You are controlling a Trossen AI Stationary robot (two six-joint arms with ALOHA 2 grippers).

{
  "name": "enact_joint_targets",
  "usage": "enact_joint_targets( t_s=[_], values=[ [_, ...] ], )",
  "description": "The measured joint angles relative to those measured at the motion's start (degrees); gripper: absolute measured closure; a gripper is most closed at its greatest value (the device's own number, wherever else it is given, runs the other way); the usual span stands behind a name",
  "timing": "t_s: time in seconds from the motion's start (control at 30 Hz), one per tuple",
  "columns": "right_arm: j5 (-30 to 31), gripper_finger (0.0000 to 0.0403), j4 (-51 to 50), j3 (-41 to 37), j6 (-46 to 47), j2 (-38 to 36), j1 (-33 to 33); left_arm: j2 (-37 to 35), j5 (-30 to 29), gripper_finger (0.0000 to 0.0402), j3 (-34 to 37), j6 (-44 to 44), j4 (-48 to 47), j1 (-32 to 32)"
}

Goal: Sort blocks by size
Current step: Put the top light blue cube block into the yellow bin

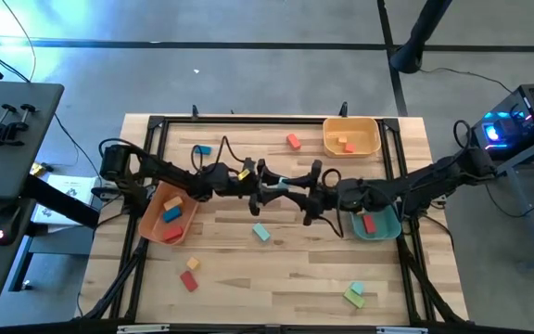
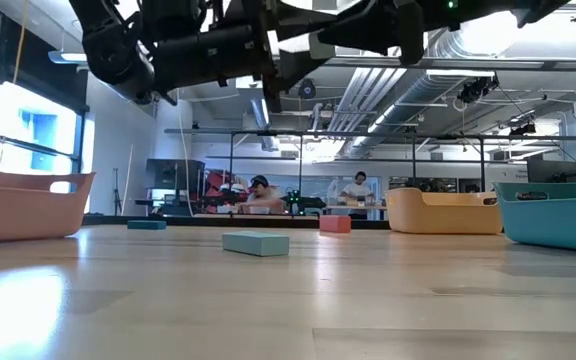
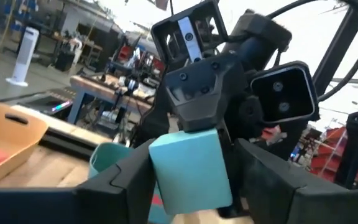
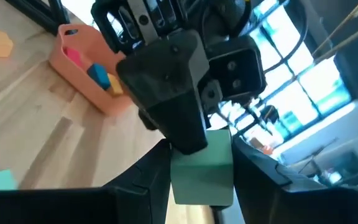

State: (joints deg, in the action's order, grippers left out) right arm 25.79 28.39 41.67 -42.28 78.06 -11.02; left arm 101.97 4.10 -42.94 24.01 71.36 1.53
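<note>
Above the surface (image 1: 276,278) between the orange bin (image 1: 168,215) and teal bin (image 1: 378,225), the left pincer (image 3: 188,186) and right pincer (image 4: 201,180) both flank one teal block (image 3: 190,168), which of them holds it unclear, evidently a handover

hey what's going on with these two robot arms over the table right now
The two arms meet above the middle of the table, passing a teal block between them. The left gripper and the right gripper both have fingers around it, so who holds it is unclear. Other blocks lie loose on the wood; some already sit in the salmon bin, the yellow bin and the teal bin.
</note>
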Motion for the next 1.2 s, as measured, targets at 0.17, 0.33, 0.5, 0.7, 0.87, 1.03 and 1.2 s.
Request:
enact_joint_targets(
  t_s=[0.17,0.33,0.5,0.7,0.87,1.03,1.2],
  values=[
    [1.08,0.0268,-6.77,0.07,7.40,-0.09,-1.47,0.04,2.77,0.0182,0.04,1.42,-2.30,0.94],
    [2.80,0.0268,-15.31,-0.19,13.33,-0.78,-2.62,-0.26,4.84,0.0174,-0.15,2.87,-1.71,1.74],
    [9.89,0.0268,-27.74,-0.15,21.05,-5.33,-3.25,-0.13,4.57,0.0174,-0.04,2.75,-2.48,2.06],
    [12.19,0.0268,-46.05,-1.64,33.27,-14.76,4.88,-0.13,4.25,0.0174,-0.04,2.71,-3.12,2.65],
    [9.73,0.0268,-46.66,-6.65,37.61,-19.51,17.54,-0.13,3.89,0.0174,-0.04,2.29,-3.07,2.63],
    [1.34,0.0268,-38.48,-8.48,39.50,-18.53,31.86,-0.13,3.87,0.0174,-0.04,2.29,-3.17,2.42],
    [-5.12,0.0268,-30.17,-8.74,38.81,-13.54,42.39,-0.13,3.87,0.0174,-0.04,2.29,-3.20,2.41]
  ],
)
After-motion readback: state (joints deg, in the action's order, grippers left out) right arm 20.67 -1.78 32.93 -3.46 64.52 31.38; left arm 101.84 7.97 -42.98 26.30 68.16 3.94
